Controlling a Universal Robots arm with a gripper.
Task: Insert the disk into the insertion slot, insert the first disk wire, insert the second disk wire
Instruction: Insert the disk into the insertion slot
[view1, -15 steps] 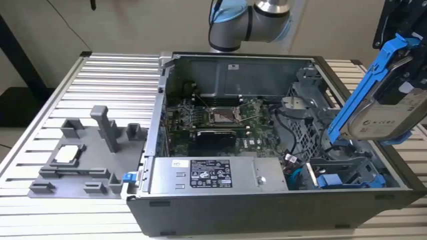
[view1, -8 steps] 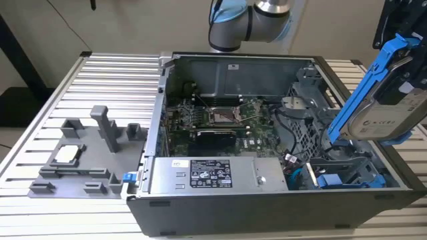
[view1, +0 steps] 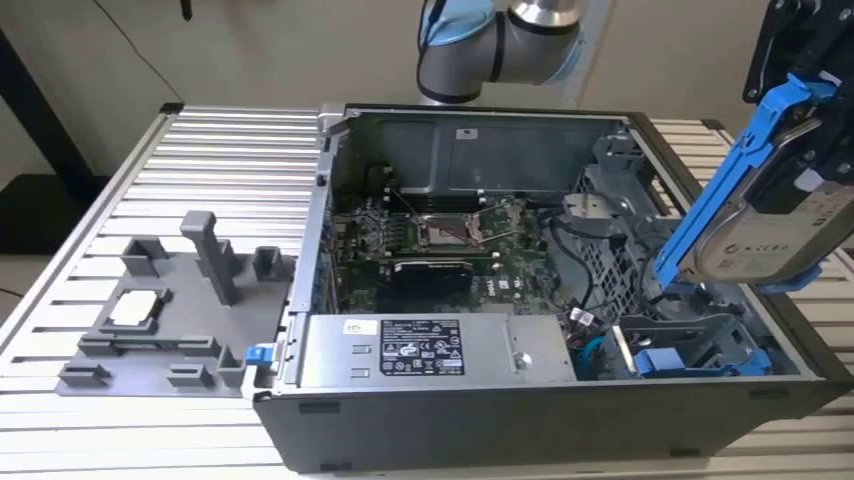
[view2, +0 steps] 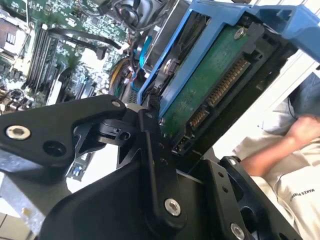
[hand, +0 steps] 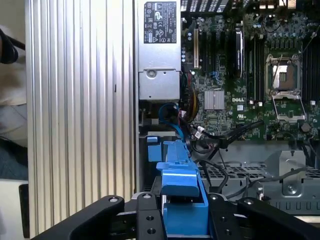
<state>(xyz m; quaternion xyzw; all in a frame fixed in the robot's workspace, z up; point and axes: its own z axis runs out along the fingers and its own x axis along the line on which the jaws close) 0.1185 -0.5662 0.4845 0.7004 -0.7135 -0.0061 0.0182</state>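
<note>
Jaws clamped on the disk (view1: 771, 225) by its blue carrier (hand: 182, 200) | disk hung tilted above the insertion slot (view1: 681, 332), clear of it | nothing seated yet, I'd say; all three insertions left.

ribbed aluminium table (view1: 200, 160), slats running across, surface bright under even light. plain pale beige wall (view1: 267, 50) stands behind it. black diagonal post (view1: 54, 125) at the exterior view's left.

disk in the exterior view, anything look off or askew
The disk hangs steeply tilted in the hand above the open computer case, not seated in it. That is the grip, not a fault; nothing looks damaged.
</note>
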